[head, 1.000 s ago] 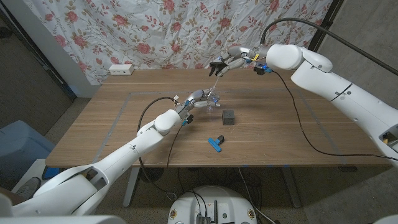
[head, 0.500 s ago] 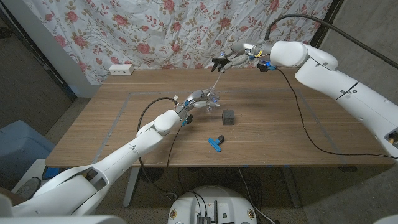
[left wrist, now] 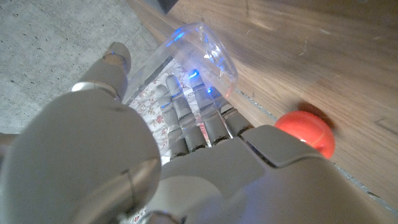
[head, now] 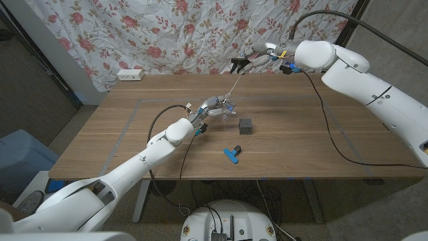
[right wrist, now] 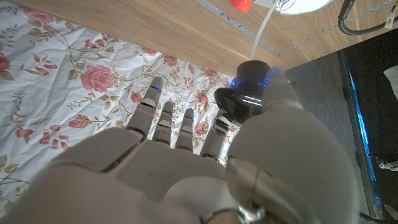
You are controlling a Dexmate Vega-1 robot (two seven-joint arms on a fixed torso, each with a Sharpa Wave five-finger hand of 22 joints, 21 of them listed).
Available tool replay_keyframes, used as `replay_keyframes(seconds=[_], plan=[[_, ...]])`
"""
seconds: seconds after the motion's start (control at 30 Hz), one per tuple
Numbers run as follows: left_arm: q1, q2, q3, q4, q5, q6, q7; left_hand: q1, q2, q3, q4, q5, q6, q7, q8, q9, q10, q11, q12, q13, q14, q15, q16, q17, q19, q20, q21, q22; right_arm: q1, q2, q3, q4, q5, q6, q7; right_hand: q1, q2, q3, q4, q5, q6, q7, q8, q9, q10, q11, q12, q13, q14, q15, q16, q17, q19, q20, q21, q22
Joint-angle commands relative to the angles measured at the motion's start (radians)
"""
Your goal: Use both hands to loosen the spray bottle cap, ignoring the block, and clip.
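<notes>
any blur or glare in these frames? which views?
Head view: sharp, evenly lit, faint shadows. Left wrist view: the clear plastic bottle carries blue glints, and the red round object and wooden table are soft. Right wrist view: the right hand looms large and slightly soft, and the black spray cap shows highlights.

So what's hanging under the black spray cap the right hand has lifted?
A thin pale dip tube slants from the black spray cap in the right hand towards the clear bottle in the left hand; its lower end isn't discernible.

A wooden counter point(head: 134, 140) fills the middle of the frame. Behind it hangs a floral curtain point(head: 167, 30), with a white power strip point(head: 131, 74) at upper left and grey floor point(head: 27, 107) at left.
</notes>
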Motion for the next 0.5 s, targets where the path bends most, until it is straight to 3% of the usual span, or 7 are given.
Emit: replay_keyframes(seconds=[0.03, 0.5], plan=[[-0.007, 0.000, 0.001, 0.005, 0.001, 0.004, -0.004, -0.127, 0.208, 0.007, 0.004, 0.003, 0.011, 0.007, 0.007, 0.001, 0.008, -0.001, 0.006, 0.003, 0.005, -0.096, 0.004, 0.004, 0.005, -0.029, -0.003, 0.003, 0.003, -0.020, 0.021, -0.017, 0.027, -0.012, -0.003, 0.005, 0.009, 0.008, 0.002, -0.003, 0.019, -0.014, 0.008, 0.022, 0.008, -0.003, -0.007, -0.001, 0.009, 0.004, 0.005, 0.002, 0.005, 0.010, -0.003, 0.004], [-0.014, 0.000, 0.002, 0.009, 0.000, 0.006, -0.009, -0.120, 0.207, 0.005, 0.004, 0.003, 0.012, 0.007, 0.008, 0.002, 0.007, 0.000, 0.008, 0.007, 0.002, -0.094, 0.005, 0.007, 0.007, -0.022, -0.002, 0.003, 0.006, -0.042, 0.034, -0.030, 0.025, -0.017, -0.009, 0.008, 0.010, 0.010, 0.001, -0.003, 0.018, -0.011, 0.011, 0.025, 0.013, -0.003, -0.008, -0.001, 0.009, 0.001, 0.005, 0.002, 0.006, 0.012, -0.003, 0.004]])
